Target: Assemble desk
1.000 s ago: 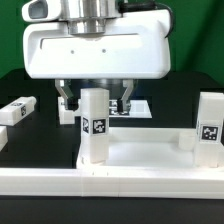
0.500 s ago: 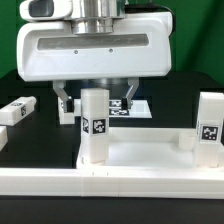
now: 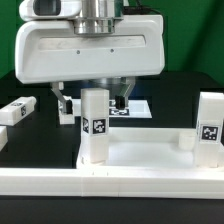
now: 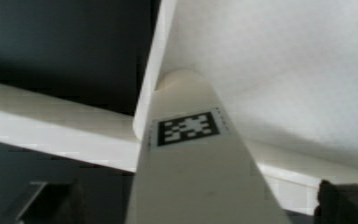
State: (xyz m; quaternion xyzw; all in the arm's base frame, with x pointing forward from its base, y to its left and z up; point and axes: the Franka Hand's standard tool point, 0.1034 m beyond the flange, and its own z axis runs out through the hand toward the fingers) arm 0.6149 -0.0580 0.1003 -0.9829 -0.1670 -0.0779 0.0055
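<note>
The white desk slab lies rim up at the front. One square leg with a tag stands upright in its corner socket at the exterior view's left. A second leg stands at the right corner. A third leg lies loose on the black table at the left. My gripper hangs over the left upright leg, with its dark fingers open on either side of the leg's top and gaps showing. In the wrist view the tagged leg runs between my gripper's fingertips, apart from both.
The marker board lies flat on the black table behind the gripper. A long white border rail runs along the front below the slab. Green wall behind.
The gripper has turned in place around the upright leg's top. The legs and slab have not moved.
</note>
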